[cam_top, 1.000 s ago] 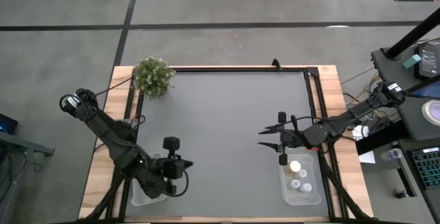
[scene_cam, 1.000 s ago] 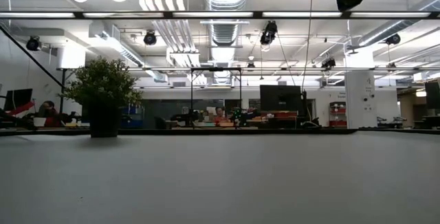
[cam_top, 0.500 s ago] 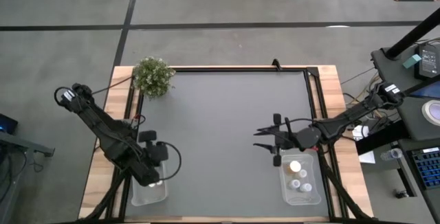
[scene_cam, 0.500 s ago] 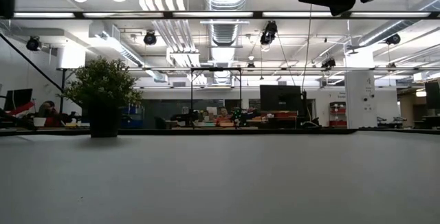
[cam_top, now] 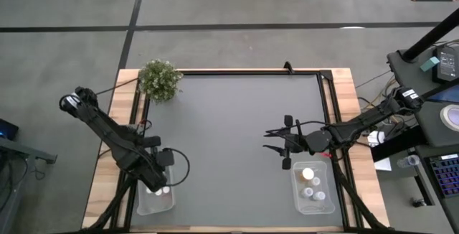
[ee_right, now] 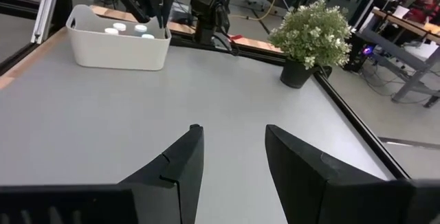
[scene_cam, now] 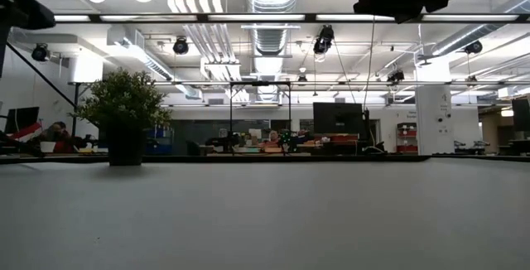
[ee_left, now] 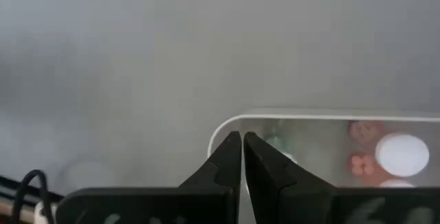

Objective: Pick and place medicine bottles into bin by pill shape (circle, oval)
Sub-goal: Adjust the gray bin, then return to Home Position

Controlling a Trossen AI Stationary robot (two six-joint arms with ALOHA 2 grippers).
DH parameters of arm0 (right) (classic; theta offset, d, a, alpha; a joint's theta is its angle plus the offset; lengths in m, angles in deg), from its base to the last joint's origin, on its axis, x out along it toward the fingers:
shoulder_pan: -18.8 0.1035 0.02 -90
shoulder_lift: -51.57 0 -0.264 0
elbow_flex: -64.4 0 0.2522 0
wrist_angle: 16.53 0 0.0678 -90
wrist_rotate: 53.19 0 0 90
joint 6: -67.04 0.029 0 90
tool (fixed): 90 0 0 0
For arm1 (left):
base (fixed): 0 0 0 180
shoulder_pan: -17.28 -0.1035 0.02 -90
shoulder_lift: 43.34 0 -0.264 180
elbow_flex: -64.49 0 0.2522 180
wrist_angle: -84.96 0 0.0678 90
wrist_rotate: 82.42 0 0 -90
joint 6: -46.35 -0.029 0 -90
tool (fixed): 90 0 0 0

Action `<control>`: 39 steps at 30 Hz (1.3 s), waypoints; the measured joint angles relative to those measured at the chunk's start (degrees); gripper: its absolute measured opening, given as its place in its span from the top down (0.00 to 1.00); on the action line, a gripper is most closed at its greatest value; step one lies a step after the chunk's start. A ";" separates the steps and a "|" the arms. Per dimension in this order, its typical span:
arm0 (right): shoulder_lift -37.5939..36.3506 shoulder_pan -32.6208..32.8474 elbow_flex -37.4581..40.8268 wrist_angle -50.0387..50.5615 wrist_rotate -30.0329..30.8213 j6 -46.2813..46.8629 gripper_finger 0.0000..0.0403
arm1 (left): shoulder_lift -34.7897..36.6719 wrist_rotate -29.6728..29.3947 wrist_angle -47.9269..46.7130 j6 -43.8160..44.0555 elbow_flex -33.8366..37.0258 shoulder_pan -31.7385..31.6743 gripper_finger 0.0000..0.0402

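Note:
My left gripper (cam_top: 156, 184) (ee_left: 242, 147) hangs shut and pointing down over the far end of the left bin (cam_top: 145, 207) (ee_left: 227, 124), holding nothing. White-capped medicine bottles (ee_left: 401, 151) (ee_right: 112, 29) stand in that bin. My right gripper (cam_top: 274, 141) (ee_right: 234, 140) is held open and level above the table, just beyond the far end of the right bin (cam_top: 296, 193). Its fingers point toward the table's left with nothing between them. That bin holds several medicine bottles (cam_top: 313, 188), one larger and orange (cam_top: 308, 173).
A green potted plant (cam_top: 160, 80) (ee_right: 313, 31) (scene_cam: 124, 121) stands at the table's far left corner. Black rails (cam_top: 326, 97) frame the grey table top. The wide middle of the table between the two bins is bare.
My left gripper has swung from pointing toward the table's right to pointing down. It has drawn back toward the left edge and sunk over the left bin, staying shut. My right gripper has eased a little toward the table's left.

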 joint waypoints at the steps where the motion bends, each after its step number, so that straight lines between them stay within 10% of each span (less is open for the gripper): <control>1: 0.00 0.00 0.00 -0.03 0.02 0.00 0.64 | -0.01 -0.01 0.85 0.00 0.54 -0.06 1.00; 34: -0.02 0.04 0.04 -0.36 -0.02 0.20 0.64 | 0.63 -2.13 11.92 -4.44 3.33 -0.39 1.00; 39: -0.02 0.04 0.08 -0.90 -0.69 -1.92 0.64 | 1.79 -10.97 14.13 -12.29 -0.13 -0.39 1.00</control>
